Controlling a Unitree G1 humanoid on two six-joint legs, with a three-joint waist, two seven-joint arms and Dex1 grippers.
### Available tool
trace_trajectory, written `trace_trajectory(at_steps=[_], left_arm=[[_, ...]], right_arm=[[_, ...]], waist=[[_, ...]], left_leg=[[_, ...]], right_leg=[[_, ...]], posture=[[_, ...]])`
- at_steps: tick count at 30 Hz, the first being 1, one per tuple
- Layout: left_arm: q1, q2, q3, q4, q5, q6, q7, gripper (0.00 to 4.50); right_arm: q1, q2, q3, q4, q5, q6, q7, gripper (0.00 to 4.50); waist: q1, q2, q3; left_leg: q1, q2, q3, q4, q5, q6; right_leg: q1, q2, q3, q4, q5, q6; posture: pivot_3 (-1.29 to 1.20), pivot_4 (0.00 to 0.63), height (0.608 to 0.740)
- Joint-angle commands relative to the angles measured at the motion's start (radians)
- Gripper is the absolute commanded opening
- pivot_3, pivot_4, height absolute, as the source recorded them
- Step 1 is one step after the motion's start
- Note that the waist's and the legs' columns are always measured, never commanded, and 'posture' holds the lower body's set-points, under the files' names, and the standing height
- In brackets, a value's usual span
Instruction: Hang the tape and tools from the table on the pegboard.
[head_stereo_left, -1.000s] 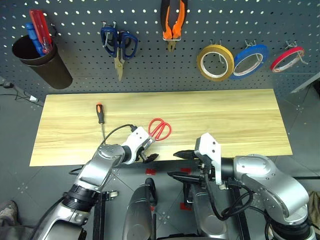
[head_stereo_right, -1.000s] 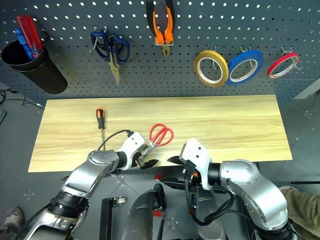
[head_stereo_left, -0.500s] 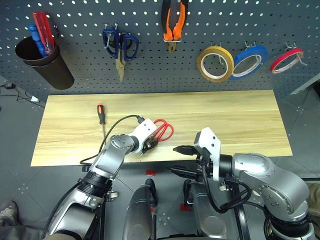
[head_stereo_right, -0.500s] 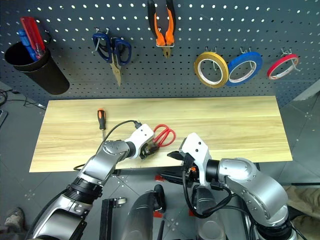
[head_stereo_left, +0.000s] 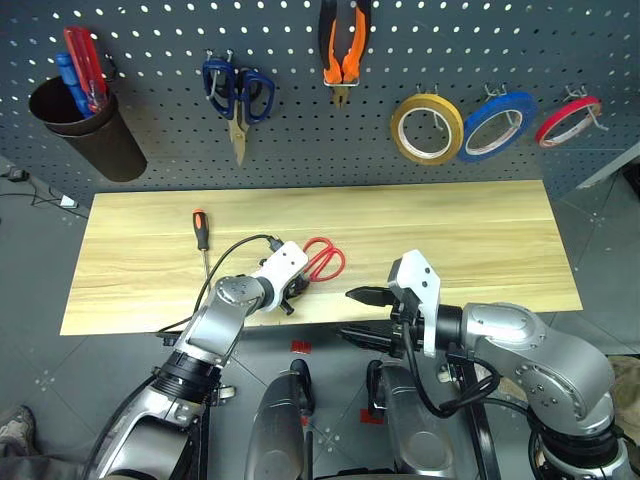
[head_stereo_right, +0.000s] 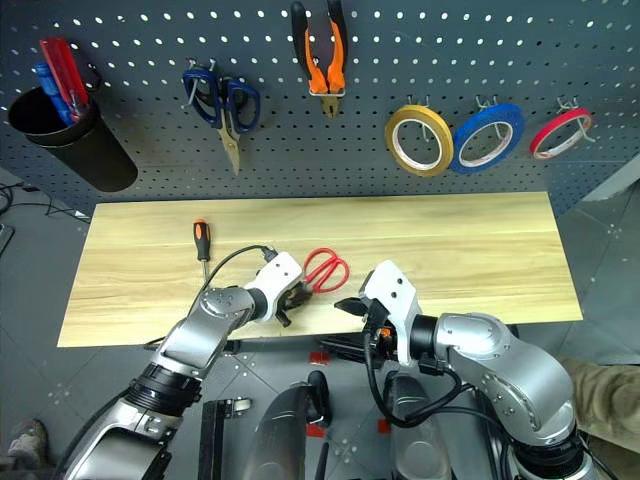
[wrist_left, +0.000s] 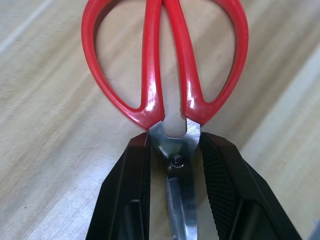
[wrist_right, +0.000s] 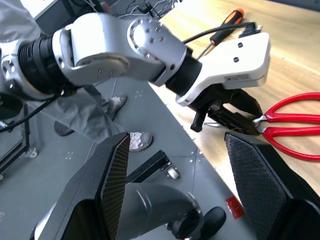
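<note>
glossy red plastic scissors (wrist_left: 165, 65), matt wood-grain table (head_stereo_left: 450, 225)

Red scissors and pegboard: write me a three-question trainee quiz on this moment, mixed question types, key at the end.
1. True or false: the left gripper has its fingers on either side of the red-handled scissors at the pivot.
2. Multiple choice: which tool lies alone on the table, away from both grippers? A. pliers B. screwdriver C. blue-handled scissors
3. Fill in: on the pegboard, the blue tape hangs between the yellow roll and the ____ roll.

Key
1. True
2. B, the screwdriver; the pliers and blue-handled scissors already hang.
3. Red
</note>
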Motion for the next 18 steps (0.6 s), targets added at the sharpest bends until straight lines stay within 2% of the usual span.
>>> trace_trajectory(at_steps=[1, 7, 11, 18], left_arm=[[0.057, -0.007, 0.065, -0.026, -0.013, -0.097, 0.051, 1.14], [0.204, -0.017, 0.163, -0.251, -0.035, -0.285, 0.107, 1.14], [0.299, -0.032, 0.201, -0.405, -0.025, -0.334, 0.160, 1.14], [0.367, -0.064, 0.228, -0.591, 0.119, -0.443, 0.332, 1.14]], right_arm=[[-0.007, -0.035, 0.033, -0.025, -0.030, -0.083, -0.006, 3.22], [-0.015, -0.078, 0.086, -0.026, -0.106, -0.219, -0.011, 3.22], [-0.003, -0.092, 0.108, -0.019, -0.144, -0.309, -0.001, 3.22], [0.010, -0.144, 0.152, 0.022, -0.202, -0.433, 0.046, 3.22]], waist=[[-0.001, 0.000, 0.000], [-0.006, -0.001, 0.000], [-0.007, -0.002, -0.001], [-0.006, -0.010, -0.011]], left_leg=[[0.000, 0.000, 0.000, 0.000, 0.000, 0.000], [-0.003, 0.000, 0.000, -0.001, 0.002, -0.004], [-0.004, 0.000, 0.001, -0.002, 0.002, -0.004], [-0.004, -0.001, 0.000, 0.000, 0.001, -0.004]], right_leg=[[0.000, 0.000, 0.000, 0.000, 0.000, 0.000], [-0.003, 0.000, -0.001, -0.001, 0.001, -0.003], [-0.003, 0.000, -0.001, -0.002, 0.001, -0.002], [-0.003, 0.000, -0.002, -0.001, 0.001, -0.002]], posture=[[-0.24, 0.398, 0.740], [-0.25, 0.378, 0.740], [-0.25, 0.352, 0.740], [-0.24, 0.303, 0.740]])
